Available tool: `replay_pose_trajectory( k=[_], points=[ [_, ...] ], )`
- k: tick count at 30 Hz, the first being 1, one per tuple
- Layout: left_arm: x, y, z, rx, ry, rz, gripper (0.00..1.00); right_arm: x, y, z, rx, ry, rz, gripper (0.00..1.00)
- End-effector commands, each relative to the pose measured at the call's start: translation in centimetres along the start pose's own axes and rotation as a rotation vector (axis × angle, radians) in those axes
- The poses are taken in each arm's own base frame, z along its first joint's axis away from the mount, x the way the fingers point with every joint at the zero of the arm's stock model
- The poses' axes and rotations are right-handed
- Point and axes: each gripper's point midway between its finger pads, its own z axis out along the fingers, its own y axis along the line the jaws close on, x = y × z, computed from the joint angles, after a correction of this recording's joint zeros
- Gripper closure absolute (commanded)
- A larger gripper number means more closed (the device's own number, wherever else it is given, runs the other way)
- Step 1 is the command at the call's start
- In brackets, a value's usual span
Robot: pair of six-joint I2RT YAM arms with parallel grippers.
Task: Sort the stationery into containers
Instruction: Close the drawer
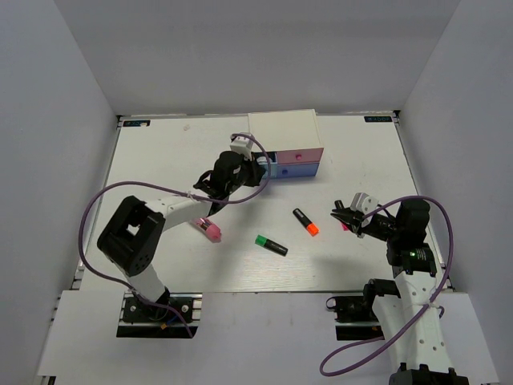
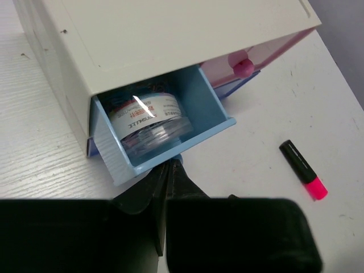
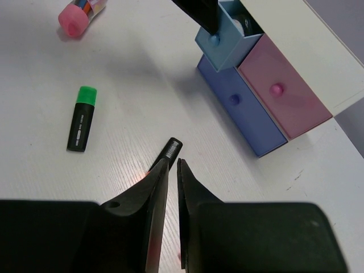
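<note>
The white table (image 1: 160,265) carries a white drawer box (image 1: 284,132) at its far middle. Nearer lie a pink cylinder (image 1: 210,230) on its side, a green-capped highlighter (image 1: 271,245) and an orange-capped highlighter (image 1: 305,221), all apart from one another.

From the left wrist, the white plastic box (image 2: 170,34) hides the back of the clear round tub (image 2: 149,122) in the light blue drawer (image 2: 207,102); we cannot read its label. The left gripper (image 2: 171,165) covers the drawer knob (image 3: 213,40) there. The right gripper (image 3: 173,162) hides the cap of a black-bodied highlighter (image 3: 172,149), and that wrist view's top edge crops the stubby pink cylinder (image 3: 77,17).
</note>
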Motion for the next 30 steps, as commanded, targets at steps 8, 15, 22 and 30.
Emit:
replay_pose_trajectory(
  k=[8, 15, 22, 30],
  points=[
    [-4.5, 0.3, 1.7, -0.056, -0.162, -0.015, 0.85, -0.1, -0.3, 0.0, 0.011, -0.008, -0.025, 0.80],
    [-4.8, 1.2, 2.0, -0.105, -0.220, -0.003, 0.89, -0.1, -0.4, 0.0, 0.017, -0.006, -0.030, 0.80],
    [-4.9, 1.5, 2.3, -0.126, -0.265, -0.009, 0.89, 0.0, -0.5, 0.0, 0.019, -0.003, -0.030, 0.79],
    [-4.3, 1.6, 3.0, -0.122, -0.253, 0.002, 0.89, 0.1, -0.5, 0.0, 0.024, 0.001, -0.024, 0.73]
  ],
)
